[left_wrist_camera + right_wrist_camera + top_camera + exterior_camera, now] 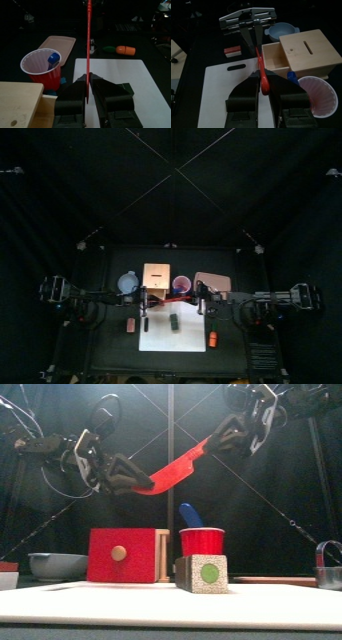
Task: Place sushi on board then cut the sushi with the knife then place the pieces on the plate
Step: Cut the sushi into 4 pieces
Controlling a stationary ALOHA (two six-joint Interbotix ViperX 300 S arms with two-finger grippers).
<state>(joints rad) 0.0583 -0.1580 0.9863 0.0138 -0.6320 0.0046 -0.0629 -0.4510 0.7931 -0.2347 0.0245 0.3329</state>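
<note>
The red knife [178, 466] hangs in the air between both arms, above the white board [134, 599]. My left gripper [134, 481] is shut on its wide end, and the left wrist view shows the knife [89, 45] edge-on between the jaws. The narrow end [264, 82] lies between the jaws of my right gripper [266, 92], which stand apart from it. A sushi block [202, 572] with a green centre stands on the board. The pink tray [57, 45] lies to the right of the red cup [203, 542].
The red cup holds a blue knife [190, 514]. Beside the cup stands the wooden box [127, 554], with the blue-grey bowl [54, 565] left of it. An orange toy [125, 50] lies off the board's right side and a red-white toy [232, 50] off its left. A metal cutter [329, 570] sits at far right.
</note>
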